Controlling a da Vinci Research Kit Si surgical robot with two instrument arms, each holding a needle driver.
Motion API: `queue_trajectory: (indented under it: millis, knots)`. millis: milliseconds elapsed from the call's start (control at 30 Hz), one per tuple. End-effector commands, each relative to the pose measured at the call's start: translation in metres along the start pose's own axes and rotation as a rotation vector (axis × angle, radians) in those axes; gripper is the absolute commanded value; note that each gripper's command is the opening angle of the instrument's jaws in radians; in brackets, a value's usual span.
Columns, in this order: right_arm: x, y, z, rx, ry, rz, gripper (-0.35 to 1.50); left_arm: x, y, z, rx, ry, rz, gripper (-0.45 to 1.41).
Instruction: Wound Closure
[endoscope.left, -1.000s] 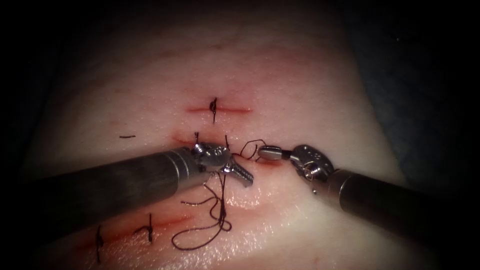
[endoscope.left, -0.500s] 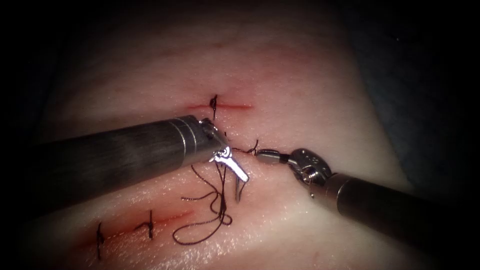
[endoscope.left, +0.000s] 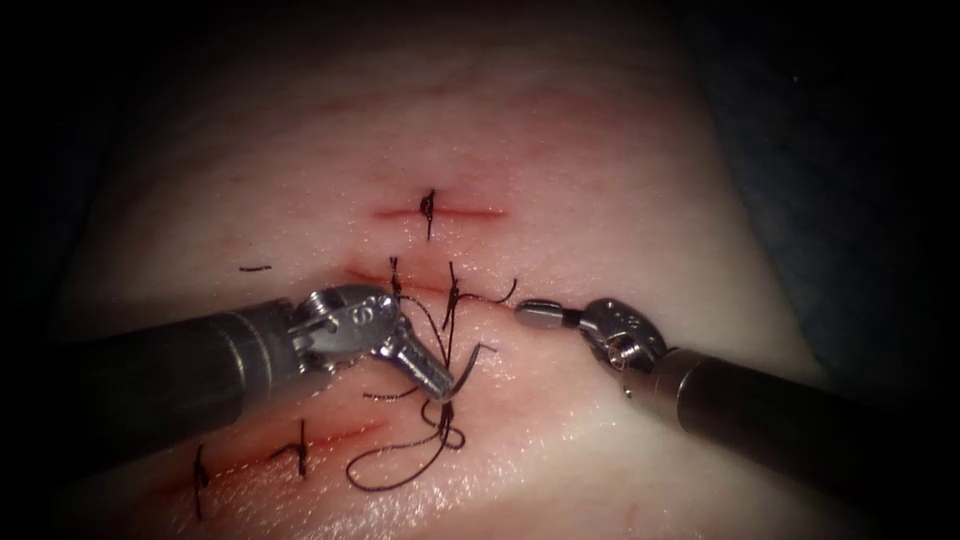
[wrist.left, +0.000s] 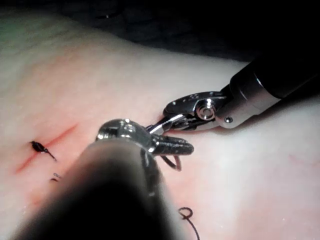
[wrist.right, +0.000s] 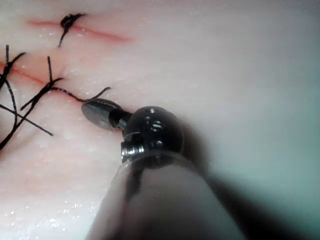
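L claw (endoscope.left: 440, 385) dropped lower, clamped on needle (endoscope.left: 400, 470), R claw (endoscope.left: 530, 314) together, 2 tools.

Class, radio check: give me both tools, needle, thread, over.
Left tool shut on the needle. Right tool shut, holding nothing, by the knot's thread tail. Needle in the left jaws. Nothing in the way.

**A:** Where can you pass?

**B:** The tissue (endoscope.left: 620, 230) lies bare to the right of the upper cut (endoscope.left: 470, 212); pass there.

**A:** And between the tools?

**B:** It's tight. Your left end effector (endoscope.left: 437, 385) clamps the needle (endoscope.left: 443, 432) among loose thread loops. Your right end effector (endoscope.left: 530, 314), jaws together and holding nothing, lies near it. Upright thread ends (endoscope.left: 452, 290) stand between them.
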Motion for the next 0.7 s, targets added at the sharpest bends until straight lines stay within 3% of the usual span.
queue_trajectory:
  millis: [33,133,200,267,333,367,400,433,500,600,700]
  knots:
    - [0.0001,-0.0001,0.0010,0.006,0.001,0.001,0.51,0.0002,0.0000,0.0001,0.029,0.013,0.061,-0.45]
    - [0.0004,-0.0008,0.0010,-0.014,-0.029,-0.238,0.49,0.0001,0.0013,-0.0002,0.117,0.041,0.163,-0.45]
    - [0.0009,-0.0011,0.0009,-0.014,-0.036,-0.382,0.31,0.0001,0.0019,-0.0004,0.193,0.045,0.241,-0.45]
    - [0.0015,-0.0013,0.0009,-0.001,-0.039,-0.506,0.31,0.0000,0.0024,-0.0007,0.290,0.053,0.321,-0.45]
    - [0.0020,-0.0017,0.0006,0.001,-0.037,-0.582,0.17,-0.0002,0.0027,-0.0011,0.377,0.054,0.406,-0.45]
    - [0.0022,-0.0019,0.0005,0.007,-0.040,-0.621,0.24,-0.0003,0.0028,-0.0013,0.422,0.043,0.443,-0.45]
    - [0.0027,-0.0024,0.0004,0.051,-0.046,-0.645,0.47,-0.0004,0.0031,-0.0018,0.511,0.019,0.498,-0.45]
    - [0.0029,-0.0028,0.0004,0.053,-0.040,-0.641,0.64,-0.0004,0.0032,-0.0021,0.538,0.021,0.516,-0.45]
    - [0.0031,-0.0037,0.0003,0.058,-0.040,-0.661,0.79,-0.0002,0.0034,-0.0027,0.593,0.033,0.559,-0.45]
    - [0.0031,-0.0050,0.0006,0.066,-0.058,-0.705,1.24,0.0004,0.0037,-0.0039,0.674,0.032,0.621,-0.45]
    - [0.0029,-0.0063,0.0008,0.074,-0.129,-0.726,1.33,0.0013,0.0041,-0.0051,0.752,0.039,0.669,-0.45]
